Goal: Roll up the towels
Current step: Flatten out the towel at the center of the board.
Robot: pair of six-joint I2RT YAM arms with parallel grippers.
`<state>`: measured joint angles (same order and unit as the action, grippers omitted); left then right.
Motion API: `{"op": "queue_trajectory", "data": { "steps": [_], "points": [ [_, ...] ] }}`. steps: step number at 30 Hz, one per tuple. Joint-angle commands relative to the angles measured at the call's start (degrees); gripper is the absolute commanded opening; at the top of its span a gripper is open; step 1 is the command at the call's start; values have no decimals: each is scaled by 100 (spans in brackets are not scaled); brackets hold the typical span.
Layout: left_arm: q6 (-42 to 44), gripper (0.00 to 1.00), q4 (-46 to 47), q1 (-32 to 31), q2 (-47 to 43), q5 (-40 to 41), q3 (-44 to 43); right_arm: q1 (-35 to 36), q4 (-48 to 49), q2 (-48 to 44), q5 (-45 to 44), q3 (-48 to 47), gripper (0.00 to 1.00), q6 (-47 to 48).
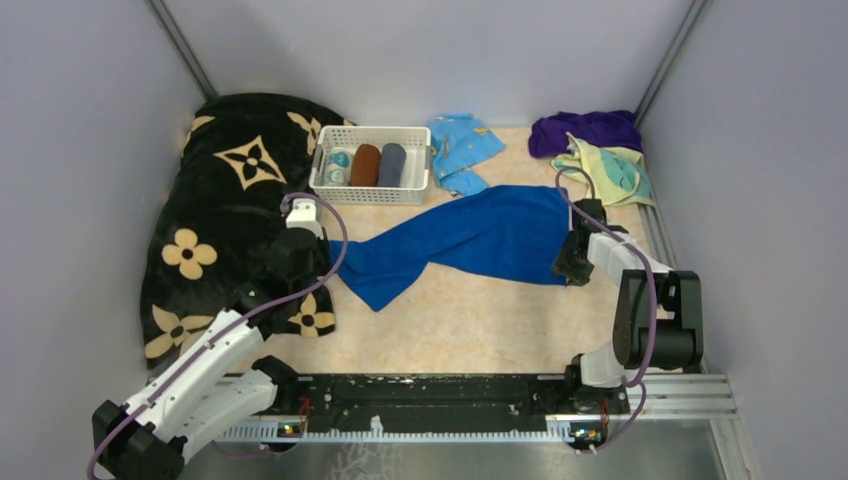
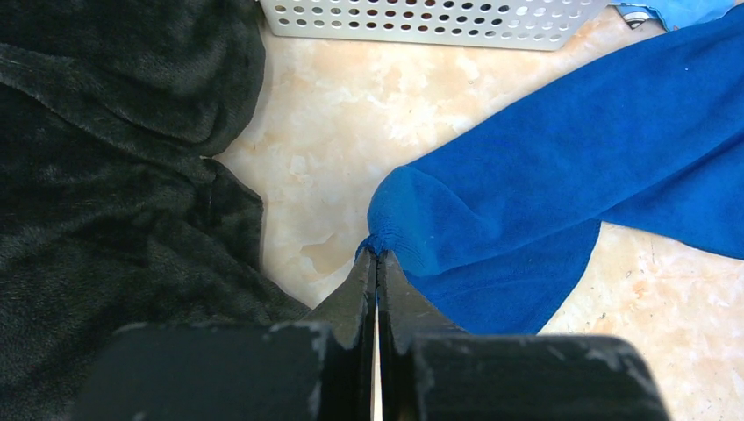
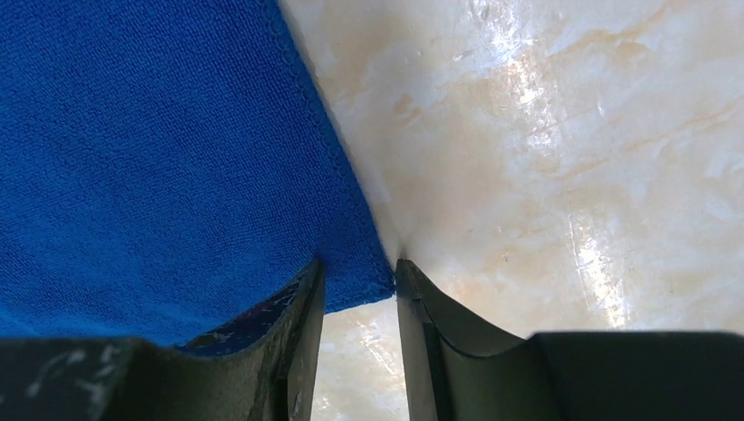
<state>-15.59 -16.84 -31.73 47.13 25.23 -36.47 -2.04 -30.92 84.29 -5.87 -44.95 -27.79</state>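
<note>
Left hand (image 2: 377, 260) is clenching the left tip of the blue towel (image 1: 480, 235); right hand (image 3: 360, 268) is straddling its right corner, unclenched; its length is running left-right.

Plain pale grey walls (image 1: 420, 50) close you in on three sides, with slanting metal posts (image 1: 183, 45) at the two back corners. Your table (image 1: 450, 330) has a glossy cream marbled top that catches soft, even light in white glints.

Basket (image 1: 370, 193) sits behind the spread towel (image 1: 480, 235), blanket (image 1: 230, 220) left, towel heap (image 1: 590, 135) back-right.
</note>
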Motion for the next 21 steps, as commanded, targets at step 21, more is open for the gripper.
{"op": "queue_trajectory", "data": {
  "steps": [21],
  "points": [
    [-265,0,50,251,-121,433,-126,188,-499,51,-515,-442,0,-64]
  ]
}}
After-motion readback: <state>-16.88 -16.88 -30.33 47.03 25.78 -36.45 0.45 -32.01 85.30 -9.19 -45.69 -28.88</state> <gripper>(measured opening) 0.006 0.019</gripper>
